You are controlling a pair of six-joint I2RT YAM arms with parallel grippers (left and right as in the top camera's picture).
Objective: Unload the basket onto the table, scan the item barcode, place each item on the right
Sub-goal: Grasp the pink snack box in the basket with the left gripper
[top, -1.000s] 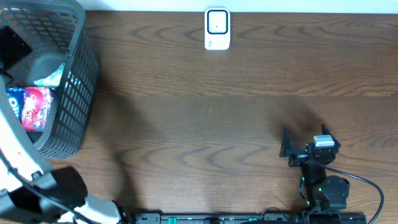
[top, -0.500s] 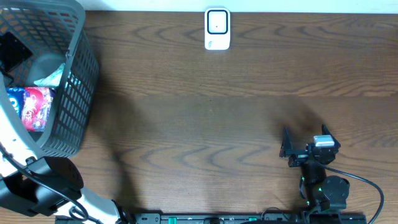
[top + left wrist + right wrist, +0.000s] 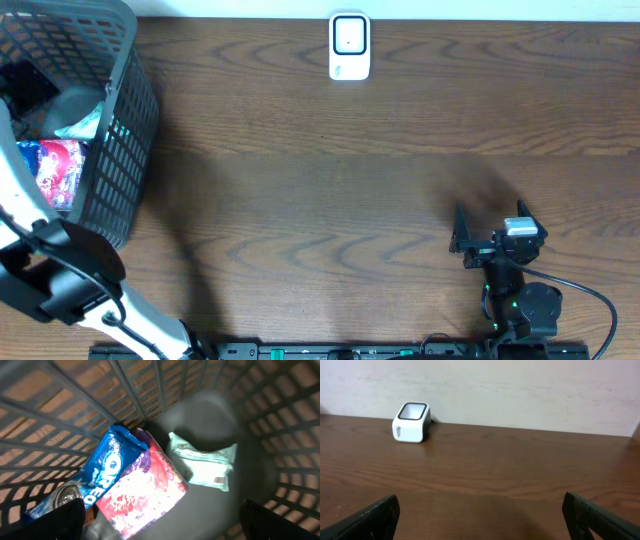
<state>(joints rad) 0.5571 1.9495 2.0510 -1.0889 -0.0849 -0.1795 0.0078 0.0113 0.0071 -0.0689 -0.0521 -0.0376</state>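
The left pincer [image 3: 166, 523], spread wide, is moving further over the basket [image 3: 282, 420], snacks [image 3: 142, 487] right under it, getting ready to grab one.

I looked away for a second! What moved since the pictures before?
The left arm moved lower toward the basket. Its left claw hangs open above the snack packs, holding nothing. The right claw, the scanner and the snack packs stayed put.
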